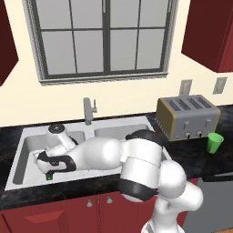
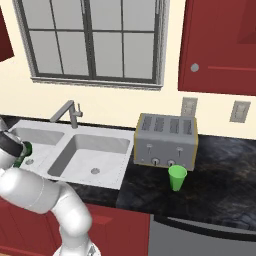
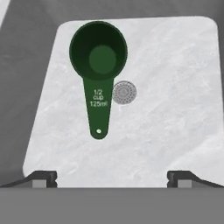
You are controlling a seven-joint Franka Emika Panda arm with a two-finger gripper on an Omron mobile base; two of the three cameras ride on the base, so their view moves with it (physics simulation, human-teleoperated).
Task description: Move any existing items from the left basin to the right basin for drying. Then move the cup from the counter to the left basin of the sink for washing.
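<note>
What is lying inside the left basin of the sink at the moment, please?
A dark green measuring cup lies on the floor of the left basin, handle beside the round drain. The open claw hangs above it. From the base cameras, the arm covers most of it.

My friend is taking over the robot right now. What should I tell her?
Gripper: open, holding nothing, reaching down into the left basin.
Dark green measuring cup: lying on the left basin floor, its handle beside the drain, straight ahead of the fingers.
Right basin: nothing in it yet.
Light-green cup: standing on the counter in front of the toaster.
Done: nothing moved yet.
Left: grab the measuring cup, put it in the right basin, then put the light-green cup in the left basin.
</note>
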